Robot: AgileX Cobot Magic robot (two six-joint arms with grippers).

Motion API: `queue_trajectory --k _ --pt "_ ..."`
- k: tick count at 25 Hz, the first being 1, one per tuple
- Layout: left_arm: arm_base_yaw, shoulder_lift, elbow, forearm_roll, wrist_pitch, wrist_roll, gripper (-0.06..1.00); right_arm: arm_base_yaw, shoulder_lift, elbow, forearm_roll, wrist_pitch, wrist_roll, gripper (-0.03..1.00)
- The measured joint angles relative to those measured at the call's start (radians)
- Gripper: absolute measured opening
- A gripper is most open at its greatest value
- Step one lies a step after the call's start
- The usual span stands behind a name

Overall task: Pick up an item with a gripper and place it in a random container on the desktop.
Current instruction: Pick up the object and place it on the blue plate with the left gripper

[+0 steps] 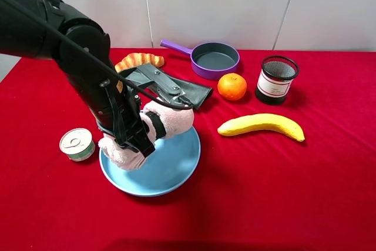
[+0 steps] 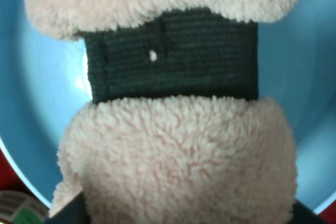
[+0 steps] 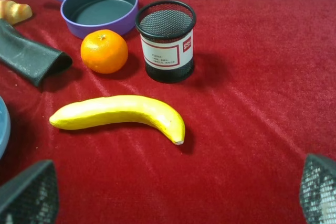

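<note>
This looks like a robotics lab test bench, not a home. A table (image 1: 329,192) draped in bright red cloth stands against bare white wall panels (image 1: 217,4) across the top of the frame. A cabled black robot arm (image 1: 35,27) enters from the upper left. Mismatched props lie scattered: purple pan (image 1: 214,59), banana (image 1: 261,125), mesh cup (image 1: 276,79), tin (image 1: 77,144).

- red-cloth counter (image 1: 282,192)
- blue plate (image 1: 170,171) front left, tin can (image 1: 77,144) just beside it
- croissant (image 1: 140,60), dark pouch (image 1: 197,90), purple pan (image 1: 215,60) at back
- orange (image 1: 232,86), mesh cup (image 1: 276,79), banana (image 1: 261,126) to the right

Plate (image 1: 170,168) partly under towel (image 1: 173,120), arm (image 1: 88,74)
</note>
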State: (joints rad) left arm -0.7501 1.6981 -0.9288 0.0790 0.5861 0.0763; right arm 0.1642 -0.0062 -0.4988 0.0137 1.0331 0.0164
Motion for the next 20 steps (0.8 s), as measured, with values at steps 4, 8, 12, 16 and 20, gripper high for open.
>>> queue_trajectory --k 4,8,12,16,20 --pt "0.0 0.0 0.007 -0.008 -0.014 -0.001 0.44 0.0 0.0 0.0 0.0 0.0 0.0 0.69" --pt "0.0 0.0 0.007 -0.019 -0.014 -0.001 0.44 0.0 0.0 0.0 0.0 0.0 0.0 0.69" --pt "0.0 0.0 0.007 -0.02 -0.015 -0.002 0.44 0.0 0.0 0.0 0.0 0.0 0.0 0.69" --pt "0.0 0.0 0.007 -0.021 -0.017 -0.032 0.44 0.0 0.0 0.0 0.0 0.0 0.0 0.69" --pt "0.0 0.0 0.007 -0.021 -0.017 -0.055 0.44 0.0 0.0 0.0 0.0 0.0 0.0 0.69"
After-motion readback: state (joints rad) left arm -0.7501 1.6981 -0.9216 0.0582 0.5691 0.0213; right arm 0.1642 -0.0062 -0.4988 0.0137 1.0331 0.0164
